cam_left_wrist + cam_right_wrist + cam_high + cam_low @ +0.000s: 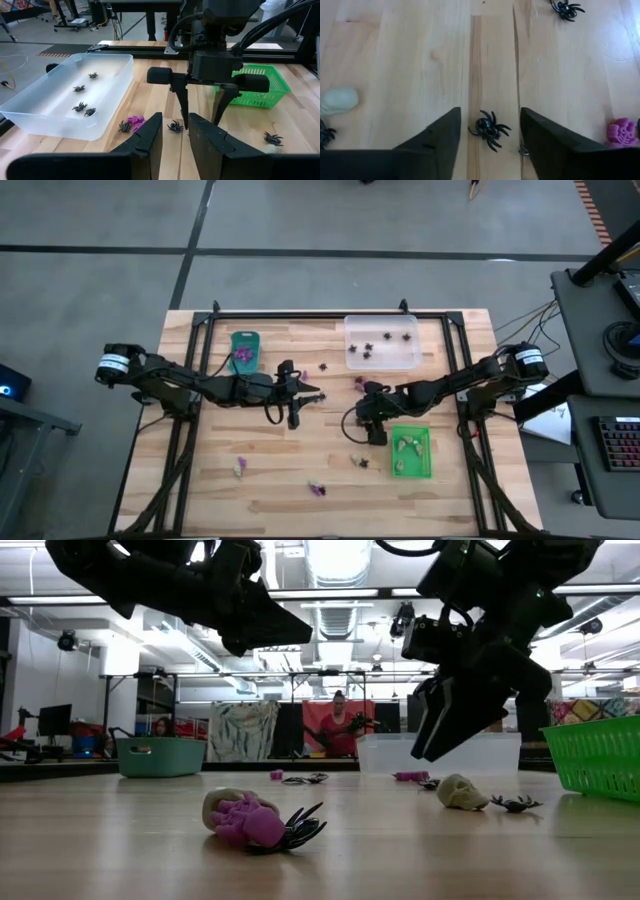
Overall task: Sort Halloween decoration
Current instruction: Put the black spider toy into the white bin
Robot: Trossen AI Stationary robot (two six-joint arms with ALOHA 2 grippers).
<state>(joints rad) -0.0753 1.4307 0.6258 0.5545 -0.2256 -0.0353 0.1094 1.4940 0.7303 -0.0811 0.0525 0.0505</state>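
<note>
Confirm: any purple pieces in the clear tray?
No. The clear tray holds only black spiders.

Two matte black jointed arms with white-labelled shoulder motors, looped black cables, and wedge-shaped black fingers (437, 145).

The table (280, 480) is pale wood with a lengthwise grain. Black spiders (79, 106) lie in the clear tray (383, 341); another black spider (489, 129) sits between dark fingers (432, 145). A purple skeleton (245, 820) and a cream skull (460, 792) lie on the wood. One basket (411, 452) is bright green, one tray (244, 351) teal
</note>
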